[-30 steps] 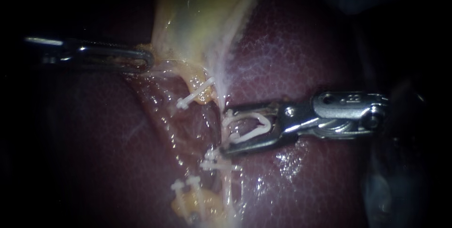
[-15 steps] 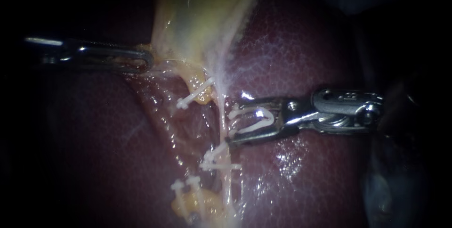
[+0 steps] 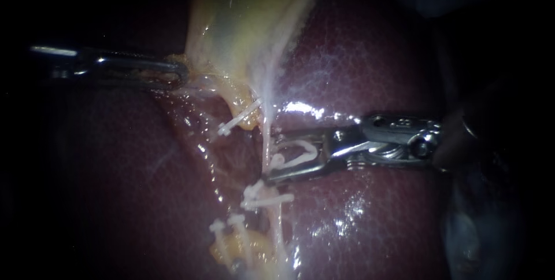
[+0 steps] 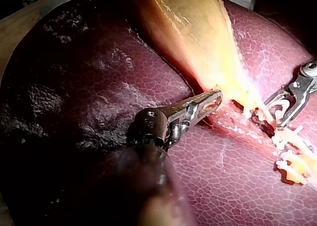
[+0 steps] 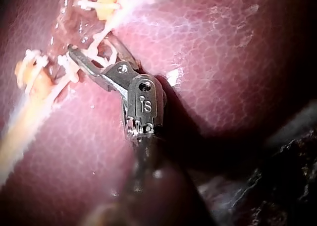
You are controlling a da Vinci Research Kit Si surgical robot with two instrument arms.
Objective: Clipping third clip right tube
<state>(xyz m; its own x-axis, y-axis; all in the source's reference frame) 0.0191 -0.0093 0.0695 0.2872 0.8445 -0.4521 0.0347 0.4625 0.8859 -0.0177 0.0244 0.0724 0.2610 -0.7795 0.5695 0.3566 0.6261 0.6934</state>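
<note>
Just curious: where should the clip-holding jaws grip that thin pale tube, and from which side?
Probably on the right tube, its bare stretch above the two lower clips, approached from the right instrument: the tube runs crosswise to its jaws.

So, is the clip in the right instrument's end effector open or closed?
Open: the clip shows a dark gap between its two legs. Whether it surrounds the tube, I cannot tell.

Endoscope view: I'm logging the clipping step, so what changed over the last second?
The right instrument advanced leftward to the right tube, and its jaws narrowed on the white clip they carry. The left instrument kept its hold on the gallbladder; the two clips already placed on the right tube shifted slightly left.
</note>
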